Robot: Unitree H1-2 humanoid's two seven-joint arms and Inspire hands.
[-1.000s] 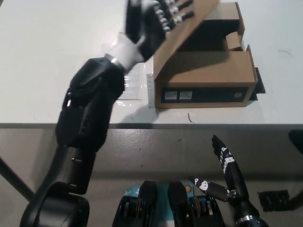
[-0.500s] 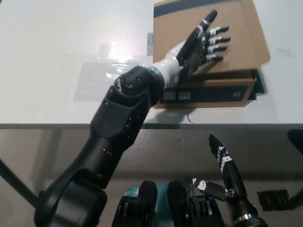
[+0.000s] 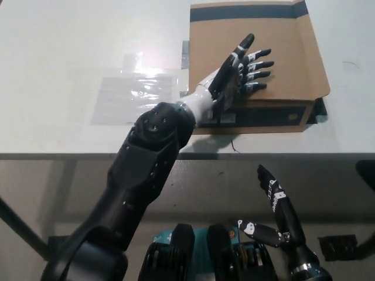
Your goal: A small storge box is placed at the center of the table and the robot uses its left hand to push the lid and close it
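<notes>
**Box lid pressed down under the left hand**

Cardboard box [image 3: 258, 111] sits near the front edge of the white counter [image 3: 70, 52], its lid [image 3: 281, 41] lying almost flat over the body. The left hand [image 3: 240, 70] rests palm-down on the lid with fingers spread, gripping nothing. The right hand [image 3: 281, 213] hangs below the counter edge, fingers apart and empty. A clear plastic sheet [image 3: 132, 93] lies just beside the box. To finish well, press should probably stay straight down near the front edge, so the lid seats without sliding the box.
</notes>
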